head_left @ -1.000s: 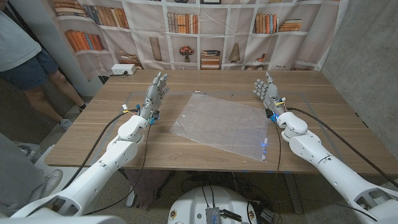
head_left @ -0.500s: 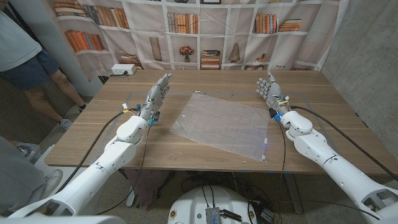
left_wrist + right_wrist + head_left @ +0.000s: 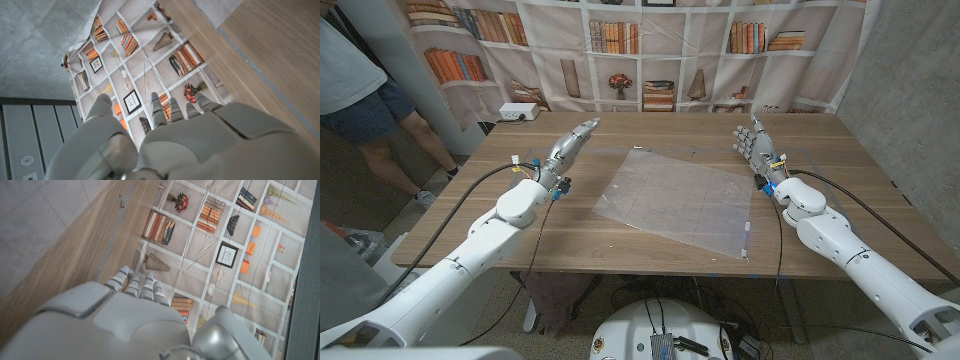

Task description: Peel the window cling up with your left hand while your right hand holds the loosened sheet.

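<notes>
While your fingers hold nothing on either side, the peel has not begun. Your left hand [image 3: 572, 141] has its fingers straight and close together, reaching toward the far left corner of the window cling [image 3: 675, 196] but short of its edge and, as far as the head view shows, not touching it. Your right hand [image 3: 754, 146] stands with fingers up and spread, released, just beyond the cling's far right corner and likewise apart from it. In the wrist views each hand [image 3: 165, 140] [image 3: 125, 315] shows bare fingers with nothing between them.

The cling lies flat on the worktop [image 3: 470, 215], roughly in the middle between your two arms, turned a little so one corner points to the near right. No edge looks lifted, so I judge everything is left to do: loosen a corner with the left fingers, take the freed sheet in the right, then draw it up.

Compared with a second ago, your left hand has tipped forward and swung toward the cling, its fingers slightly higher and more level than they were. Your right hand has shifted slightly to the right and kept its upright pose. The cling has not moved.
</notes>
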Controlling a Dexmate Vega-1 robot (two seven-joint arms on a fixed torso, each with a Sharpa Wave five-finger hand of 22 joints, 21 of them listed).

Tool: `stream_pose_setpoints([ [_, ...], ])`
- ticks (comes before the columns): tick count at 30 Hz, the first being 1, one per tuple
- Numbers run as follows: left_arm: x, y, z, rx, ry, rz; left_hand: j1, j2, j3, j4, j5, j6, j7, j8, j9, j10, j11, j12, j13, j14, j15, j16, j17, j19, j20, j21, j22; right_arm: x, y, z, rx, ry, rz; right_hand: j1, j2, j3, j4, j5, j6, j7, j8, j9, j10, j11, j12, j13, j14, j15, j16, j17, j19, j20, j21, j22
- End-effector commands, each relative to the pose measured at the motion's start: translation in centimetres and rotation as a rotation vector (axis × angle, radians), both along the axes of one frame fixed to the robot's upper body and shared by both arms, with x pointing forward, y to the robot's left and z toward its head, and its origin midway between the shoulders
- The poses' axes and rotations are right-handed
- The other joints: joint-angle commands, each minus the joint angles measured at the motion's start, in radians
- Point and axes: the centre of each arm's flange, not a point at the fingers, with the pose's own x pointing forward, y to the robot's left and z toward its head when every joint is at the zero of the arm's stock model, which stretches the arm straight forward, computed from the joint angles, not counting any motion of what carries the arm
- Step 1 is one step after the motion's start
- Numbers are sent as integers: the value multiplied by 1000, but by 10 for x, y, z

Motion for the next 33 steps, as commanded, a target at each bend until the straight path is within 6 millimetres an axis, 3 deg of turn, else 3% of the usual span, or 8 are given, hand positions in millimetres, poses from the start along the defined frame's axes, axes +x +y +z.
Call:
stream_pose_setpoints([
  [1,-9,0,13,153,-81,100,-28,-26,-21,8,1,25,-1,0,5,24,-20,9,2,8,-82,4,3,10,-72,1,2,-6,1,-3,13,3,-22,11,3,1,-5,0,-6,3,1,6,-7,6,4,2,-5,-1,-2,3,-3,-4,-6,2],
  [4,-11,0,19,212,-93,113,-73,-57,-55,24,7,49,0,5,5,48,-32,12,3,22,-89,4,5,18,-65,-1,3,-6,2,-3,12,4,-23,11,3,1,-5,0,-6,3,1,6,-6,6,5,2,-5,-1,-1,3,-1,-4,-7,3],
  [11,-19,2,32,380,-117,208,-97,-72,-74,33,17,93,2,17,5,65,-45,13,4,30,-94,2,4,29,-58,-1,2,-7,8,0,18,-2,-30,11,5,1,-6,0,-6,1,2,7,-6,8,6,2,0,0,3,3,3,-5,-9,3],
  [15,-23,3,33,421,-149,257,-50,9,-34,29,35,99,-6,14,5,74,-50,7,4,38,-100,-4,1,39,-61,-4,2,-6,11,0,17,-4,-30,11,5,1,-6,0,-6,2,3,7,-6,7,6,2,1,-2,3,3,5,-5,-10,3],
  [17,-27,3,35,464,-166,283,-42,20,-28,27,36,90,-13,10,5,75,-52,5,4,39,-102,-5,1,42,-63,-5,2,-5,12,0,26,-1,-31,11,6,0,-7,-1,-5,0,3,7,-6,8,6,2,1,-1,4,3,6,-5,-11,3],
  [22,-36,1,39,567,-185,326,-27,24,-23,19,38,76,-22,2,5,77,-58,2,4,44,-108,-6,0,48,-64,-5,1,-4,15,-1,27,-1,-27,11,6,0,-7,-1,-5,-1,4,7,-6,9,7,3,2,0,5,3,8,-7,-12,3],
  [26,-44,-5,34,588,-250,382,11,57,1,5,42,79,-29,3,6,77,-67,-4,4,43,-115,-10,-1,53,-69,-7,1,-3,15,-1,32,-1,-23,11,6,-1,-7,-1,-5,-2,4,7,-6,10,7,3,4,-1,6,3,9,-7,-13,3],
  [33,-49,-7,41,774,-241,387,27,27,-7,-16,41,54,-50,-7,7,65,-76,-15,5,40,-120,-13,0,59,-72,-9,0,-3,16,1,20,-5,-23,11,7,-1,-7,-1,-5,-2,5,7,-5,13,8,3,4,-2,6,4,11,-6,-15,4],
])
